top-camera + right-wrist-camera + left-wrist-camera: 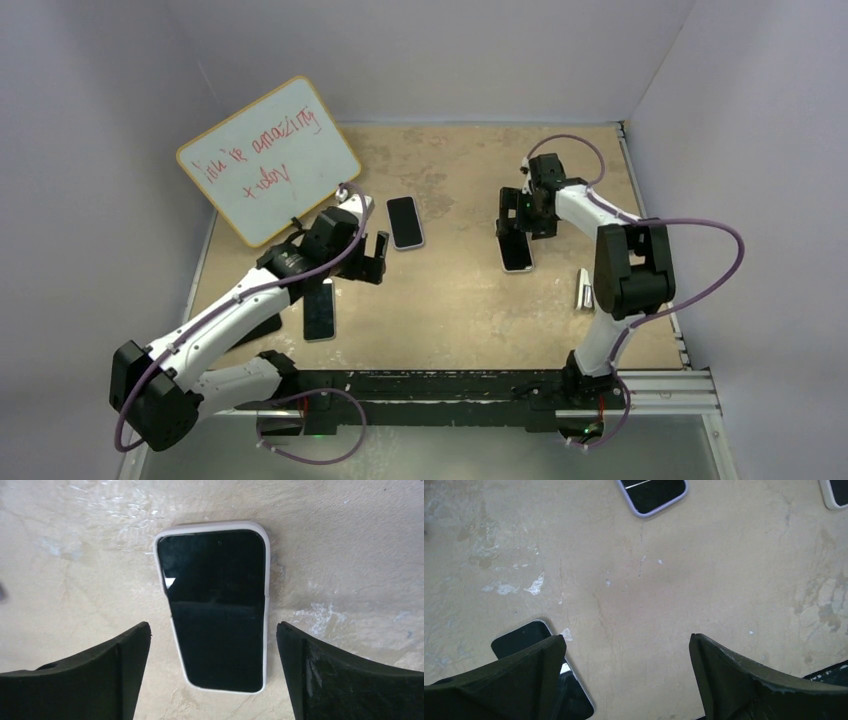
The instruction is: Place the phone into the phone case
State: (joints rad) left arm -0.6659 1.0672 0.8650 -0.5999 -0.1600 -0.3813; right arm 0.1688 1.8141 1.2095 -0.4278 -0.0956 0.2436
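Note:
A black phone sits inside a white phone case [215, 605], flat on the table between the spread fingers of my right gripper [212, 626]. Nothing is held there. From above, that cased phone [517, 255] lies just below the right gripper [515, 225]. My left gripper [627, 637] is open over bare table, and its left finger [524, 680] covers part of a dark phone with a thin light edge [519, 639]. In the top view the left gripper [377, 258] hangs between that phone [320, 308] and another phone in a pale case [405, 222].
A whiteboard with red writing [268, 160] leans at the back left. A small white object [584, 288] lies beside the right arm. A dark flat thing [258, 330] shows under the left arm. The pale-cased phone [654, 495] lies ahead of the left gripper.

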